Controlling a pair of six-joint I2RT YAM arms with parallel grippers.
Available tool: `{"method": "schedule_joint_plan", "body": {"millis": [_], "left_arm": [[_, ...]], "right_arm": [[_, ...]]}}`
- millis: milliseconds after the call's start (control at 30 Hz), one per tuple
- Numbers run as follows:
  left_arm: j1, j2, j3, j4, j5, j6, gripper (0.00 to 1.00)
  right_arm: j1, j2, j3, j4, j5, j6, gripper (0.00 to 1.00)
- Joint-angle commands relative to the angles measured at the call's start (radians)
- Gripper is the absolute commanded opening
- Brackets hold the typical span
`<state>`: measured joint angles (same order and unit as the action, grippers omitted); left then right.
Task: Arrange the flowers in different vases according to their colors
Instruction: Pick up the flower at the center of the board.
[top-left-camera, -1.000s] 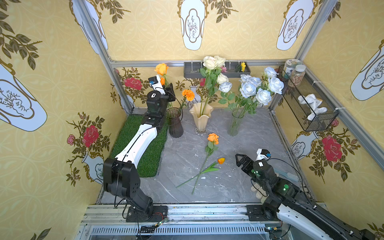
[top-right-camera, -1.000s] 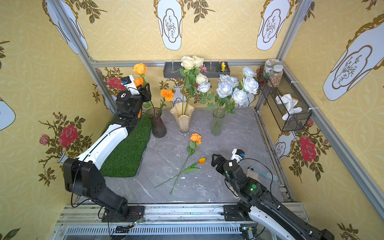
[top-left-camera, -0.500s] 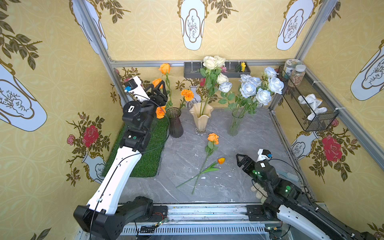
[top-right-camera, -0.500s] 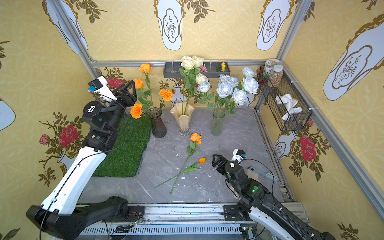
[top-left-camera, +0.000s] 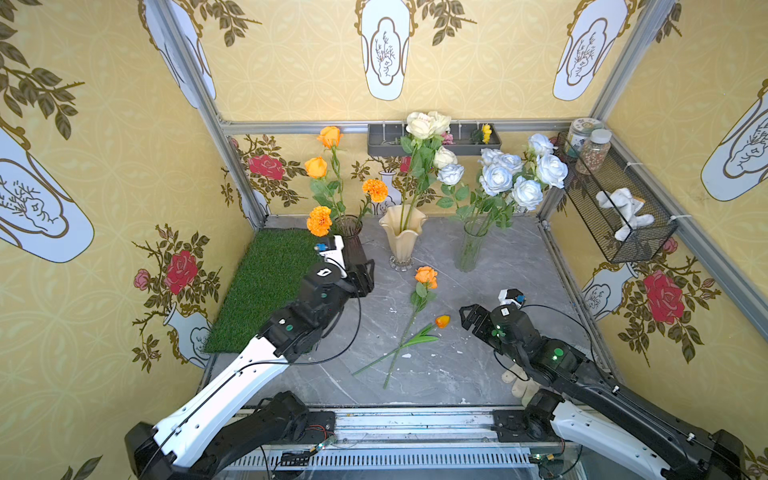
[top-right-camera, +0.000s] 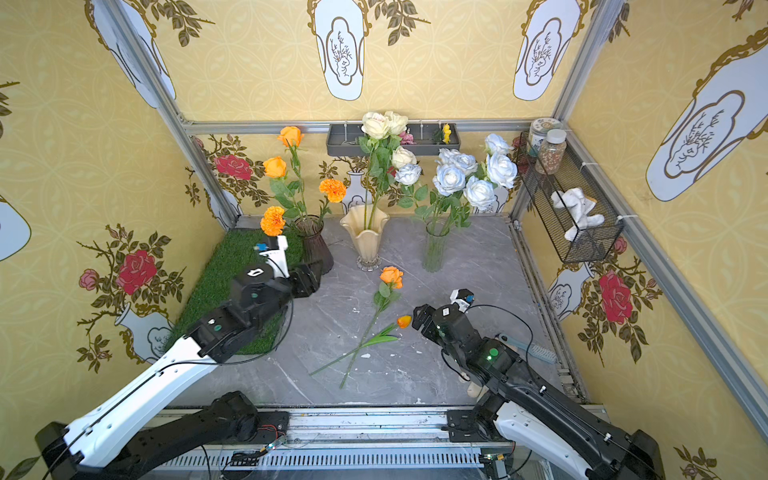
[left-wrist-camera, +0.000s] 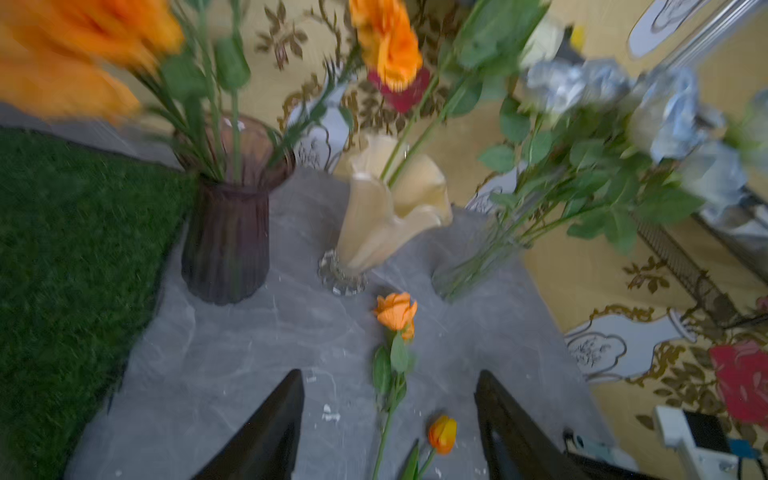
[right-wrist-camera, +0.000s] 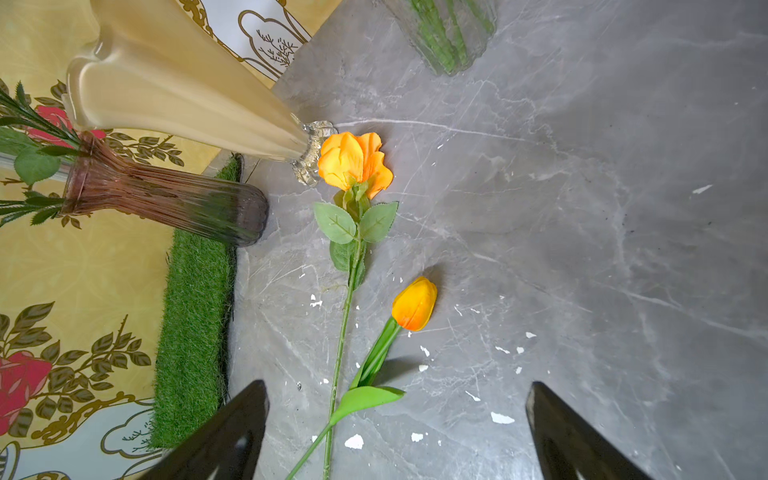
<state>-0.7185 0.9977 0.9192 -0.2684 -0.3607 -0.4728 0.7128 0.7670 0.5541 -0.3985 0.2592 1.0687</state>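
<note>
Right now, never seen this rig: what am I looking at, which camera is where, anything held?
Two robot arms work over a grey marble table. Two pictures look down from one overhead stereo camera; the other two come from a camera on each arm's wrist. At the back stand a dark purple ribbed glass vase with orange flowers, a cream ruffled-rim vase with cream roses, and a clear glass cylinder vase with pale-blue roses. An orange rose and an orange tulip lie loose on the table. The left hand and right hand are open, holding nothing.
</note>
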Motion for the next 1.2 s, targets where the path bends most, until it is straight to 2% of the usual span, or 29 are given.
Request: {"method": "schedule_joint_plan", "body": {"millis": [0, 133, 300, 533, 733, 833, 967, 1167], "left_arm": [[-0.045, 0.086, -0.033, -0.053, 0.03, -0.115, 0.67], [-0.064, 0.281, 0.014, -0.072, 0.142, -0.138, 0.69], [-0.078, 0.498, 0.154, -0.151, 0.241, -0.09, 0.7], [-0.084, 0.716, 0.274, -0.21, 0.372, -0.051, 0.71], [-0.086, 0.849, 0.365, -0.285, 0.379, -0.042, 0.68], [-0.088, 0.89, 0.385, -0.302, 0.378, -0.04, 0.63], [-0.088, 0.944, 0.398, -0.311, 0.362, -0.041, 0.52], [-0.105, 0.997, 0.418, -0.327, 0.316, -0.036, 0.44]], "right_arm": [[0.0, 0.012, 0.013, -0.029, -0.015, -0.003, 0.97], [0.0, -0.006, 0.01, -0.043, -0.014, 0.003, 0.97], [-0.002, -0.022, -0.003, -0.029, -0.014, 0.005, 0.97], [-0.001, -0.012, -0.002, -0.022, -0.018, 0.0, 0.97], [-0.005, -0.034, -0.021, -0.001, -0.019, -0.003, 0.97], [-0.004, -0.039, -0.024, 0.004, -0.021, -0.004, 0.97], [-0.006, -0.045, -0.034, 0.017, -0.025, -0.004, 0.97], [-0.006, -0.06, -0.042, 0.022, -0.025, -0.003, 0.97]]}}
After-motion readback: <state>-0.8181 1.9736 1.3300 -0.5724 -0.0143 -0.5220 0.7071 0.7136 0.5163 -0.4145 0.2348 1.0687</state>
